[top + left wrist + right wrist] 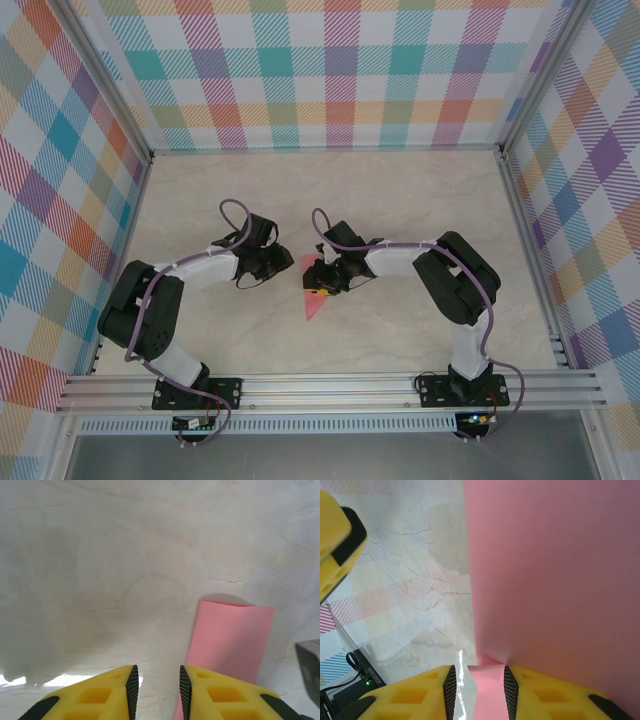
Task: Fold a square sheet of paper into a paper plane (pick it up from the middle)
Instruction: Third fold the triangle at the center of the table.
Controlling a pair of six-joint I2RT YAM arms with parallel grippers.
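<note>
The salmon-pink sheet of paper (316, 297) lies on the table between the two arms, folded into a narrow shape that points toward the near edge. My right gripper (322, 279) is down over its upper part. In the right wrist view the paper (555, 570) runs up from between the jaws of the right gripper (478, 672), which stand apart: the paper lies against the right pad and there is a gap at the left pad. My left gripper (274, 264) hovers just left of the sheet. In the left wrist view the left gripper (156, 672) is open over bare table, with the paper (230, 640) to its right.
The marble-look table (400, 200) is fenced by plaid walls (330, 70) at the back and sides. An aluminium rail (330, 388) carries both arm bases at the near edge. A yellow finger (335, 545) of the left gripper shows at the upper left of the right wrist view.
</note>
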